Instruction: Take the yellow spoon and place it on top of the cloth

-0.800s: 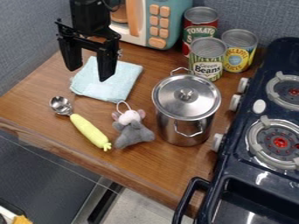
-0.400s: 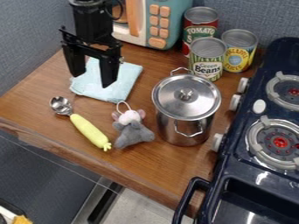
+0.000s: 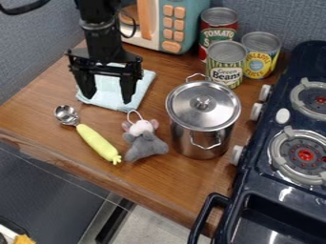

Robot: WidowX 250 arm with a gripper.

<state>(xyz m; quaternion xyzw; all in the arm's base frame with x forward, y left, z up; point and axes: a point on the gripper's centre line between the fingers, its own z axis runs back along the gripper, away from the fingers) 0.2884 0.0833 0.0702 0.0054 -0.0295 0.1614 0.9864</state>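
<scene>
Yellow spoon (image 3: 97, 142) lies between the counter's front edge and the cloth (image 3: 116, 91).

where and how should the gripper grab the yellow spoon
Best gripped around the middle of the yellow spoon's handle, probably from above, with one finger on each long side. The handle is thick, long and lies flat on the table, slanting toward the plush mouse, so staying mid-handle should leave more room than its knobbed end beside the toy.

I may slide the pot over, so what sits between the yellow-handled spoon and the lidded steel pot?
In the camera view, a gray plush mouse lies on the wooden counter between the yellow-handled spoon and the lidded steel pot.
</scene>
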